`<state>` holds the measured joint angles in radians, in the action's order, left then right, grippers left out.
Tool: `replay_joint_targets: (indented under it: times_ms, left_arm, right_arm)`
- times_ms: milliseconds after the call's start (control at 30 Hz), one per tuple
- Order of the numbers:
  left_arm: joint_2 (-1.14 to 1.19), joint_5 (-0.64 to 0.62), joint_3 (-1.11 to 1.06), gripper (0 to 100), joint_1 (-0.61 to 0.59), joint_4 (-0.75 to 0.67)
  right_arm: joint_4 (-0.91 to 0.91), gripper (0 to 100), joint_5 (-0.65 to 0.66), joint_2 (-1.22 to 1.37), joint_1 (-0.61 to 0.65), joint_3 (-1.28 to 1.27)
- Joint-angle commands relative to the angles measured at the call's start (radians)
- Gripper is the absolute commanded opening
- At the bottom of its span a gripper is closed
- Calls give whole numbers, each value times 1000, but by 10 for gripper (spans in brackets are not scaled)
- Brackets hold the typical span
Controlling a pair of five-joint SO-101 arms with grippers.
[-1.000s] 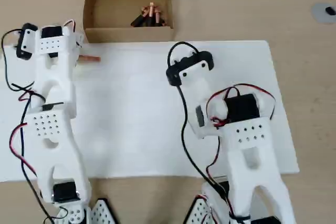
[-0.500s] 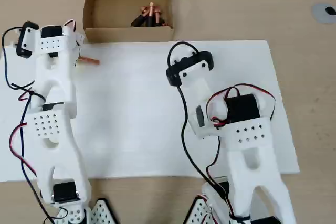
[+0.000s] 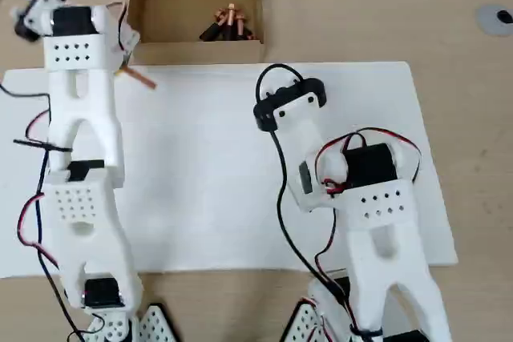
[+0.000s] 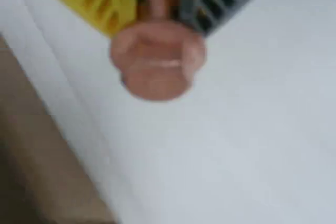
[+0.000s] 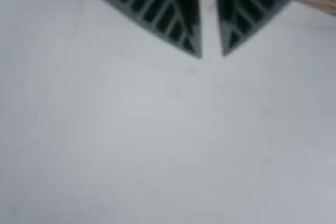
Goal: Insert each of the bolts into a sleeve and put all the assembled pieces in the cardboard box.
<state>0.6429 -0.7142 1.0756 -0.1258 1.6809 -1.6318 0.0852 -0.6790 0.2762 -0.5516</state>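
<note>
Status: the copper-coloured metal bolt [image 3: 138,78] is clamped by its shank in the left gripper [image 4: 157,3], just near-left of the brown cardboard box [image 3: 196,52]. The right gripper [image 5: 209,48] is closed to a slit, with nothing held. Risk: the head could be snagged on the box's near wall, or the bolt dropped short if released early.

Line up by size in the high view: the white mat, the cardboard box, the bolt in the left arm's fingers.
1. White mat, largest by far.
2. Cardboard box.
3. Bolt, smallest; only part of it shows.
</note>
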Motion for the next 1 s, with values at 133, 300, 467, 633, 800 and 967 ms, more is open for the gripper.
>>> replay_joint_targets:
  times_ms: [133,300,467,633,800,967]
  left_arm:
    - [-239,190,94,3,0,75]
    - [-493,414,-213,3,46,75]
    - [-892,539,-735,3,129,72]
    - [-1385,552,-1171,3,206,-71]
    - [-1899,560,-1643,3,233,-379]
    - [-2345,559,-2033,3,230,-551]
  right_arm:
    - [5,24,3,-24,-19,-2]
    - [23,23,-41,-68,-13,7]
    - [66,23,-55,-300,-13,-45]
    - [155,23,-54,-579,-18,-259]
    - [330,23,-54,-855,-16,-512]
    - [480,23,-54,-1115,-16,-661]
